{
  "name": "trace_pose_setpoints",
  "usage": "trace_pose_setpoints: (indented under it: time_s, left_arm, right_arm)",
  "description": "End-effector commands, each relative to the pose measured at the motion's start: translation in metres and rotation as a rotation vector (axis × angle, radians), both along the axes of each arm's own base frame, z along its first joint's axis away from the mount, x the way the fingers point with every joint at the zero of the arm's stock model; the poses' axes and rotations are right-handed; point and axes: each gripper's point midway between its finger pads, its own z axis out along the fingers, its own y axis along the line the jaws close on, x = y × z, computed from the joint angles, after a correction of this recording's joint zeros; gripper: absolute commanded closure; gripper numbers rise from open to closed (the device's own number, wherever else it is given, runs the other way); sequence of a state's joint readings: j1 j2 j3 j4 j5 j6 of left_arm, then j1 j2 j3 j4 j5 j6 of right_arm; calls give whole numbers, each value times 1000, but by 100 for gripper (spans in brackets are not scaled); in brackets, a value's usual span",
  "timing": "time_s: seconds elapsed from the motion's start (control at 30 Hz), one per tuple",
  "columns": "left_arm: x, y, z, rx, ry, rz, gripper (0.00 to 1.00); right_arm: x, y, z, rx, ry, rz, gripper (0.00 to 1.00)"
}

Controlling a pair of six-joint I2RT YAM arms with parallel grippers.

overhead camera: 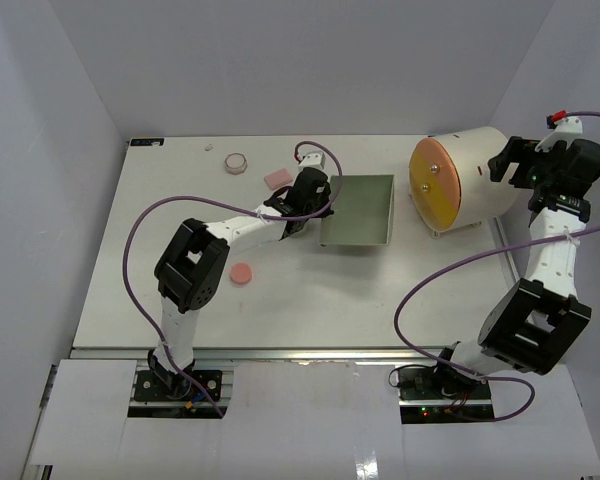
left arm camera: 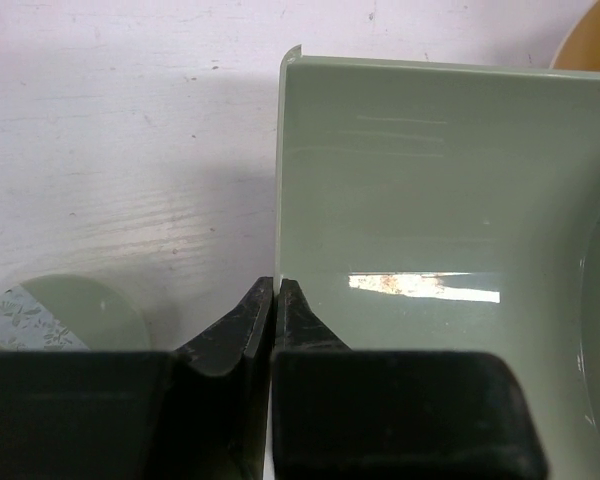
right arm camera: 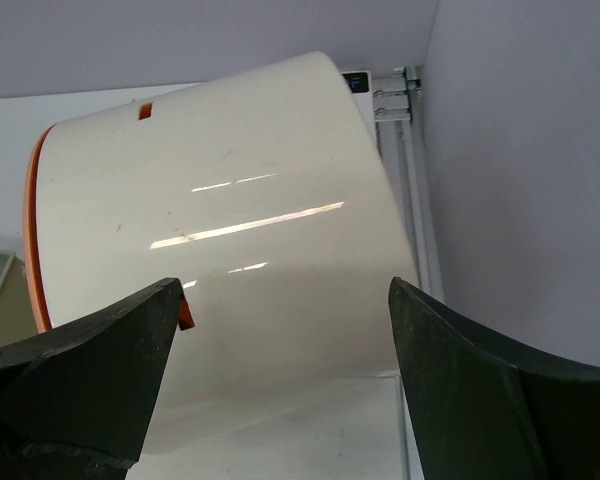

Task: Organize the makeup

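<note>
While the left gripper (left arm camera: 275,292) pinched the tray (left arm camera: 430,180) wall and the right gripper (right arm camera: 283,285) gaped by the case (right arm camera: 220,200), tray placing seemed in hand; next needed a release, then the disc (overhead camera: 241,273).

you've got open table (overhead camera: 380,300) across the front, only a pink disc (overhead camera: 241,273) left of centre, green tray (overhead camera: 358,210) blocking mid-table, big cream drum (overhead camera: 470,180) filling the right rear by the side wall (overhead camera: 570,80)

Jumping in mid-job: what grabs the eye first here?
The big cream drum with an orange front, far right, the right hand open at its rear. Mid-table, the left hand pinches the green tray's left wall. A pink disc lies alone nearer the arms.
</note>
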State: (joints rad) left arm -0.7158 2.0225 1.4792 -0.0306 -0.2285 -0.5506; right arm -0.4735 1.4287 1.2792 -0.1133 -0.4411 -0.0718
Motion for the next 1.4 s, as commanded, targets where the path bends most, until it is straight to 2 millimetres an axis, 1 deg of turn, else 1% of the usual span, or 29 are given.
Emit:
trace_pose_setpoints:
  time_s: [0.0,0.13,0.27,0.37,0.43,0.5,0.57,0.63,0.67,0.77,0.83,0.93,1.1,1.17,1.27,1.37]
  left_arm:
    - [2,5,64,-95,-104,40,93]
    - [0,9,66,-84,-113,42,93]
    - [0,11,72,-76,-127,40,93]
    - [0,10,75,-80,-131,35,93]
    - [0,10,75,-82,-132,33,93]
    - [0,9,75,-83,-131,31,93]
    - [-1,9,74,-83,-128,29,93]
    - [-1,9,74,-86,-126,31,93]
    - [-1,9,74,-86,-125,33,93]
    - [1,9,73,-89,-124,40,93]
    - [3,9,72,-89,-124,47,93]
    - [6,8,73,-86,-129,52,93]
    - [14,18,63,-6,-114,108,94]
    - [17,20,69,6,-124,123,94]
    - [19,25,72,39,-141,143,94]
    - [22,29,68,88,-145,161,94]
  right_arm:
    - [9,-26,25,-82,-63,-108,10]
    - [20,-33,11,-40,-24,-122,10]
    - [31,-31,-7,15,12,-79,10]
    - [38,-34,-17,54,27,-42,10]
    - [43,-31,-27,79,41,-4,10]
    - [45,-29,-31,94,50,29,10]
    - [47,-22,-44,130,81,90,10]
    - [45,-8,-52,175,106,167,10]
    - [43,2,-54,201,110,221,10]
    - [34,17,-69,257,144,290,10]
    - [29,25,-74,278,151,324,10]
    - [21,34,-76,295,156,359,9]
    - [8,47,-74,299,156,388,10]
    - [3,54,-78,317,168,401,10]
    - [-2,64,-80,335,181,419,10]
    - [-8,76,-83,341,192,436,10]
